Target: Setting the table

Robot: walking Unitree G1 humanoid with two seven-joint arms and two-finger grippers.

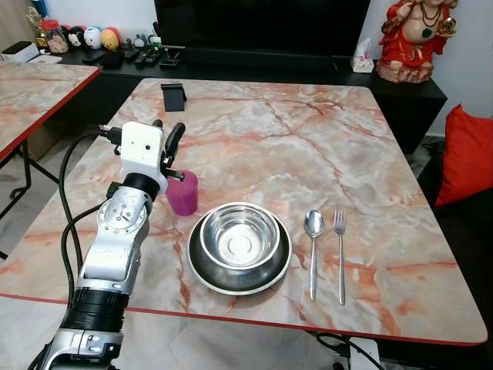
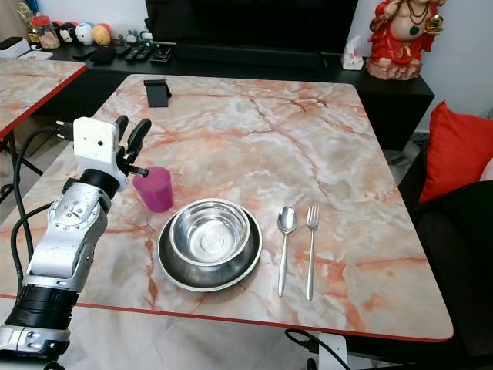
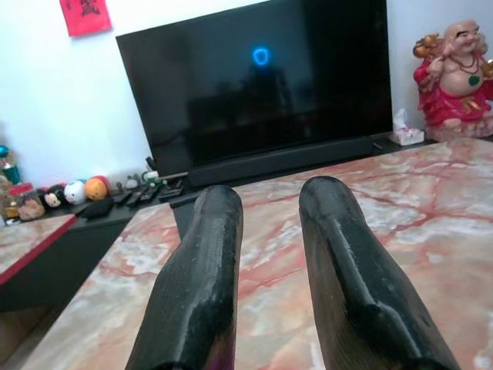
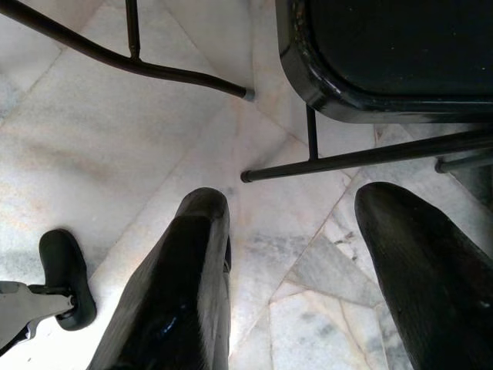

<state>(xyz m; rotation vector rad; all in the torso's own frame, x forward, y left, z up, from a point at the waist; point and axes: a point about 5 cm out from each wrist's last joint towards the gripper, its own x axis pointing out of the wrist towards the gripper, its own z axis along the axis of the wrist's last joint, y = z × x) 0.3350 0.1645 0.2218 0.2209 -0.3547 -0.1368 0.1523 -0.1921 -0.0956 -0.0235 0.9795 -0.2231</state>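
Two end effectors are noted. Left end effector [image 1: 171, 146] is raised over the table [image 1: 323, 131], fingers parted by a narrow gap with nothing between them, as seen in the left wrist view. Pink cup [image 1: 183, 193] stands upright just beside and below those fingertips, on the side toward the bowl; whether a finger touches its rim cannot be told. Cup's long axis is vertical, its interior hidden from these views. Left arm is judged much the nearer for any further handling of the cup.

Steel bowl [image 1: 239, 235] is nested in a darker steel plate [image 1: 202, 270], near the table's front edge; bowl is seen empty. Spoon [image 1: 313, 251] and fork [image 1: 340, 253] are laid parallel to the right of the plate, handles toward the robot.

Right end effector [image 4: 300, 293] is hung low over the marble floor [image 4: 115, 154], fingers spread wide, empty, idle.
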